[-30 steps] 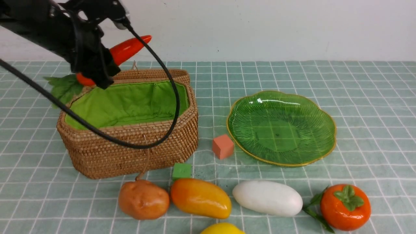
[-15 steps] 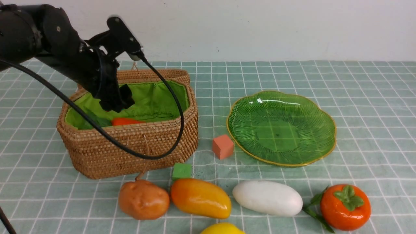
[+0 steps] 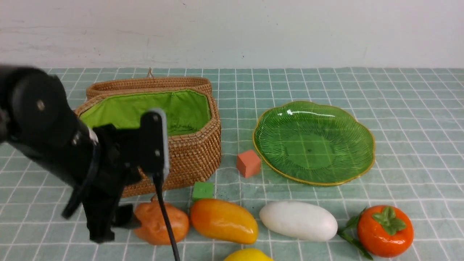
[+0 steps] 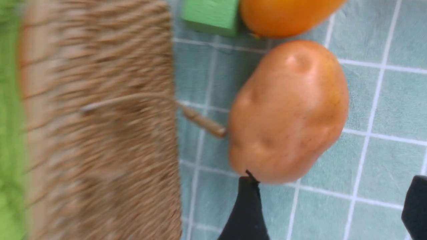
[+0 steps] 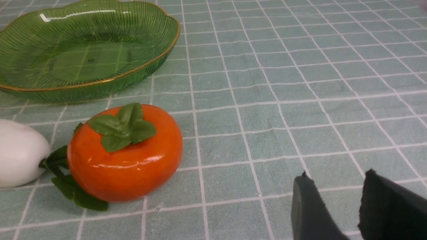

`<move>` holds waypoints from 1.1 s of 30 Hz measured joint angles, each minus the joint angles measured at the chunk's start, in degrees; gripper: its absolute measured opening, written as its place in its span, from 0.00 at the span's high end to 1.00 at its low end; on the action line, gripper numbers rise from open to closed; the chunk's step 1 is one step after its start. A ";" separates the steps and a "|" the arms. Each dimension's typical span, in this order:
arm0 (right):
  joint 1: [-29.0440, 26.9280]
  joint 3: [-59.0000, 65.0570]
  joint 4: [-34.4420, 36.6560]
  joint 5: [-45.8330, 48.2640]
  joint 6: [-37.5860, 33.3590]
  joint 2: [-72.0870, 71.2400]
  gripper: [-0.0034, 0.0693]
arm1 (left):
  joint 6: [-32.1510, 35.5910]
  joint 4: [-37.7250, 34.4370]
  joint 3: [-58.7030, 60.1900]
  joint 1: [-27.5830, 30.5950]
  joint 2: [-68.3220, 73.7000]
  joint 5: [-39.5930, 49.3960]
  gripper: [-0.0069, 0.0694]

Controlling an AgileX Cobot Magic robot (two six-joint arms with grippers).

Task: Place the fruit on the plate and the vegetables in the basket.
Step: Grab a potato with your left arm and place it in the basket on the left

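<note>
**Left gripper.** The left gripper is low over the cloth with its fingers spread wide and nothing between them. The potato lies directly ahead of the fingertips. One fingertip appears to touch its near end, but the view is too poor to confirm contact. The basket stands beside the gripper, close to the potato. Its cord hangs down the wall and its end touches the potato. The lid is folded back and the green lining is exposed. Beyond the potato, farther from the fingers, sit the green cube and the mango, just beside each other.

**Right gripper.** The right gripper is near the cloth with its jaws part-way apart, gripping nothing. The persimmon lies ahead and off to one side, well clear of the fingers. The radish lies on the persimmon's far side, its leaves meeting the persimmon. The plate stands farther out, beyond the persimmon.

**Other items.** In the front view the lemon lies at the near edge, just before the mango. The pink cube sits between basket and plate.
</note>
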 joint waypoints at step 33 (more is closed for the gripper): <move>0.00 0.00 0.00 0.00 0.00 0.00 0.62 | -3.66 4.29 3.69 -3.02 8.57 -10.54 0.17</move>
